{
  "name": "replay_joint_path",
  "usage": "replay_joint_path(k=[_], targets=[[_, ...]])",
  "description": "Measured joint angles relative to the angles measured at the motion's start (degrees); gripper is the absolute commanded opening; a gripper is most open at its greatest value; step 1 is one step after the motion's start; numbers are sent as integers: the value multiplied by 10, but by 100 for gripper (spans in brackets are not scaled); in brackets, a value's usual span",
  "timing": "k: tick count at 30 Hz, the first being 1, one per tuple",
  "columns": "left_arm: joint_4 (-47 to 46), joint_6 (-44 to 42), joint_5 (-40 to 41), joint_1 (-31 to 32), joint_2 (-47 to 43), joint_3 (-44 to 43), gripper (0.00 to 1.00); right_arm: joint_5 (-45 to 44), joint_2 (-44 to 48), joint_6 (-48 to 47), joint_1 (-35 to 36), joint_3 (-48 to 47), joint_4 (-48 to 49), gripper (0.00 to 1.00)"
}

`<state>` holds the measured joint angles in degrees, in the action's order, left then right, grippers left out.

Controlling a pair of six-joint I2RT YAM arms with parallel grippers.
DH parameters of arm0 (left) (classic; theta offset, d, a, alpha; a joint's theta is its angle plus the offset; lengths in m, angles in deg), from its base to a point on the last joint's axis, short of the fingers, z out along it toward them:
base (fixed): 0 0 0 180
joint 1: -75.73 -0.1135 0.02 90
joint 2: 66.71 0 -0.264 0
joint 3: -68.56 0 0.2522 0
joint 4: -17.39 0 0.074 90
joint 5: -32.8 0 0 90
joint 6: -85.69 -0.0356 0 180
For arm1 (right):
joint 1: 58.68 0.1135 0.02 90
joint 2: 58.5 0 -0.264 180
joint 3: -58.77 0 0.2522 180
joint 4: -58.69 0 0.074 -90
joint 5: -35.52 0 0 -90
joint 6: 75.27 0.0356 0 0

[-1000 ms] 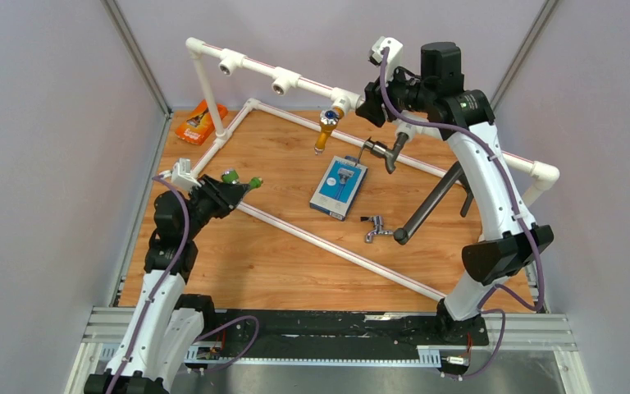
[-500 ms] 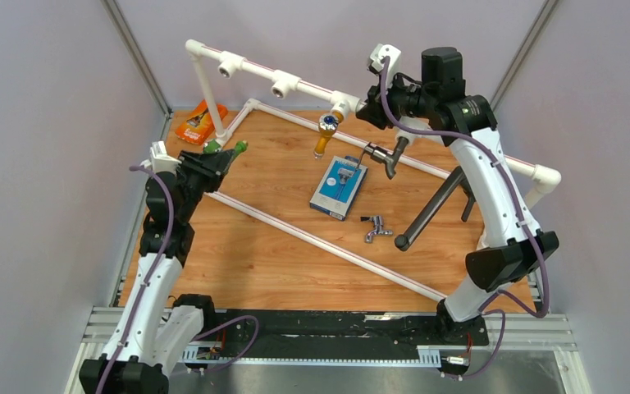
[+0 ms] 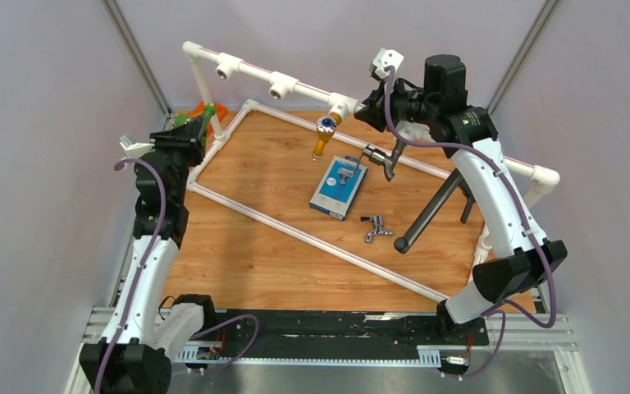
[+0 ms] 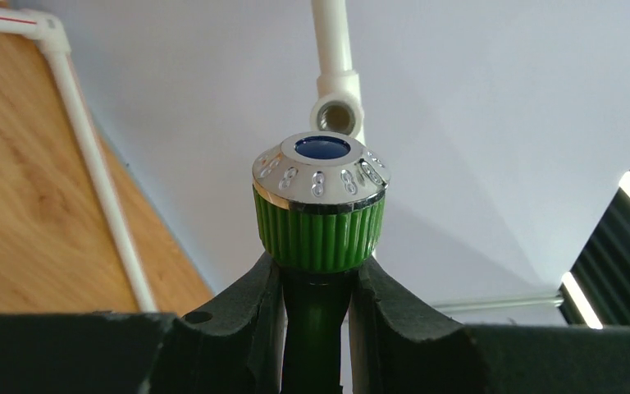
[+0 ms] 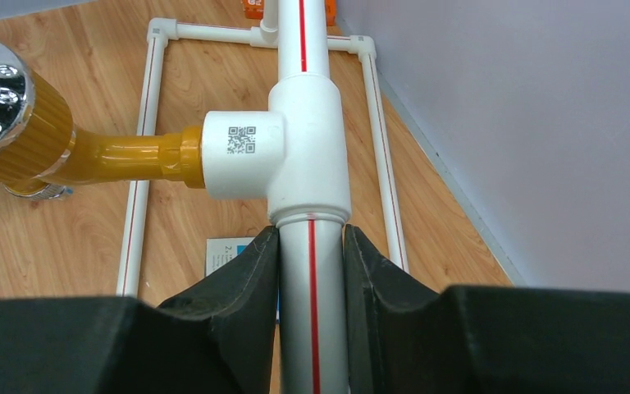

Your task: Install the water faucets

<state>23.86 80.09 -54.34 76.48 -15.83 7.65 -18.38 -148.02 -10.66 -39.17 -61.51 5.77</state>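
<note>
My left gripper [image 3: 190,131] is shut on the green plastic faucet [image 3: 205,116] at the back left, beside the white pipe frame's upright [image 3: 205,86]. In the left wrist view the fingers [image 4: 258,304] clamp the faucet's dark green body under its ribbed, chrome-capped knob [image 4: 320,209], with an open tee socket [image 4: 338,115] beyond. My right gripper [image 3: 371,107] is shut on the top rail [image 5: 312,312] just below a tee [image 5: 295,156] that carries a yellow faucet [image 5: 90,156]. A chrome faucet [image 3: 375,227] lies on the table. A grey metal faucet [image 3: 381,158] hangs under the rail.
A flat blue-and-white box [image 3: 339,187] lies mid-table. Two open tee sockets [image 3: 230,64] sit on the top rail at the left. A black strut [image 3: 431,205] leans under the right arm. White floor pipes [image 3: 295,232] cross the wooden board. An orange packet [image 3: 217,108] peeks out at the back left.
My left arm has swung left and back with the green faucet, from the board's left middle to the back left corner by the frame upright. The right gripper stays on the rail.
</note>
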Motion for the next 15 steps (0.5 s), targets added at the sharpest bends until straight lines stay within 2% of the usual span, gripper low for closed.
replay_joint_path(k=[7,15], targets=[[-81,71,-2,-18,110,-53,0,-11,14,-9,11,24,24,2],[-122,122,-32,-20,193,-73,0,-19,18,-17,17,31,31,2]])
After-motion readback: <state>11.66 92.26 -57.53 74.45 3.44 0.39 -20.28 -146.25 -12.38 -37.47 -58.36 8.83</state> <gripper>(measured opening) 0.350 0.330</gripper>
